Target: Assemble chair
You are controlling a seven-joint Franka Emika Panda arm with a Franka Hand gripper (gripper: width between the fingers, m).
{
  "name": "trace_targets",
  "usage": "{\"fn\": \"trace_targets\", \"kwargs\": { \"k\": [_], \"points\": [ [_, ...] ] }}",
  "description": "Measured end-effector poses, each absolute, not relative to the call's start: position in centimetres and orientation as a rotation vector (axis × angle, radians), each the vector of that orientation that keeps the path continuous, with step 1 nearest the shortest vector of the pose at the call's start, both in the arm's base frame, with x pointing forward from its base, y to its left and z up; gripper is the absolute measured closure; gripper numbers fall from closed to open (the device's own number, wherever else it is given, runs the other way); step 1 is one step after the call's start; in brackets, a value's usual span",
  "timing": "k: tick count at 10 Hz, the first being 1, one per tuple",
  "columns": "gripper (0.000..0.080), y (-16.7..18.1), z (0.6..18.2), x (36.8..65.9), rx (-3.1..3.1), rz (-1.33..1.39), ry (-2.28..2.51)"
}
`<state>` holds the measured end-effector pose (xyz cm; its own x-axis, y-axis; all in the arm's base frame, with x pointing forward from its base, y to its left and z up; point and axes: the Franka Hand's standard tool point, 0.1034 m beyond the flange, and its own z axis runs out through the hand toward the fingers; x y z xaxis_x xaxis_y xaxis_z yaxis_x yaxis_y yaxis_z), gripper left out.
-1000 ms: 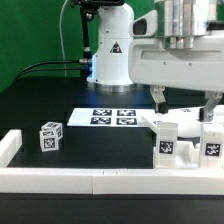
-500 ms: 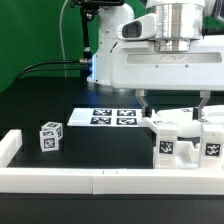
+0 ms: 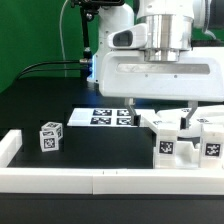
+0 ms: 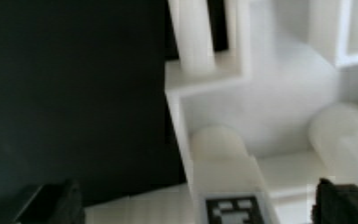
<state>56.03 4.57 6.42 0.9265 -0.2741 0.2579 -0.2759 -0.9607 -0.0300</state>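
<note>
Several white chair parts with marker tags stand bunched at the exterior view's right, among them two upright pieces (image 3: 166, 141) (image 3: 212, 139). Two small white tagged blocks stand apart at the left. My gripper (image 3: 160, 112) hangs open and empty just above the bunched parts, one finger (image 3: 133, 107) left of them. In the wrist view the gripper (image 4: 199, 205) has its dark fingers (image 4: 51, 205) wide apart. A round white leg with a tag (image 4: 226, 170) lies between them, with flat white pieces (image 4: 211, 40) beyond. Nothing is held.
The marker board (image 3: 105, 117) lies on the black table behind the parts. A low white wall (image 3: 90, 180) runs along the front edge and turns up at the left end (image 3: 10, 145). The robot base (image 3: 108, 55) stands at the back.
My gripper has moved toward the exterior view's left, from over the right-hand parts to partly over the marker board's edge. It stays open. The parts have not moved.
</note>
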Motion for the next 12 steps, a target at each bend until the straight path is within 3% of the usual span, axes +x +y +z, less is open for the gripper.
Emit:
{"fn": "trace_targets", "kwargs": {
  "k": [3,7,12],
  "points": [
    [0.0151,5.6,4.6,56.4,2.983,0.733,-0.39],
    [0.0151,5.4,2.4,56.5,2.982,0.677,-0.387],
    [0.0151,5.3,0.8,56.4,2.975,0.655,-0.38]
  ]
}}
